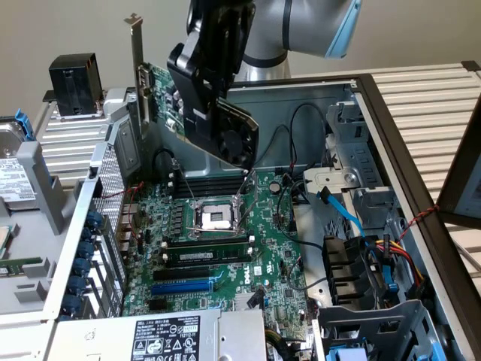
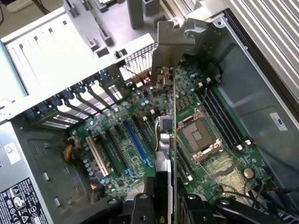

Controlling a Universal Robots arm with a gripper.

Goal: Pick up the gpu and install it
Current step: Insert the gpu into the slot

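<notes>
Holding: claw (image 1: 203, 113) clamped partway shut on gpu (image 1: 239, 141), tilted, aloft | below: green motherboard (image 1: 274, 233), white DELL print

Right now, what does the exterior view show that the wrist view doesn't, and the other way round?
The exterior view gives the grey arm, the gpu's fan face, tilted above the open case, and a blue cable. The wrist view gives the gpu edge-on, a black finger on each side. Both share the gripper shut on the gpu, the motherboard and the CPU socket.
</notes>
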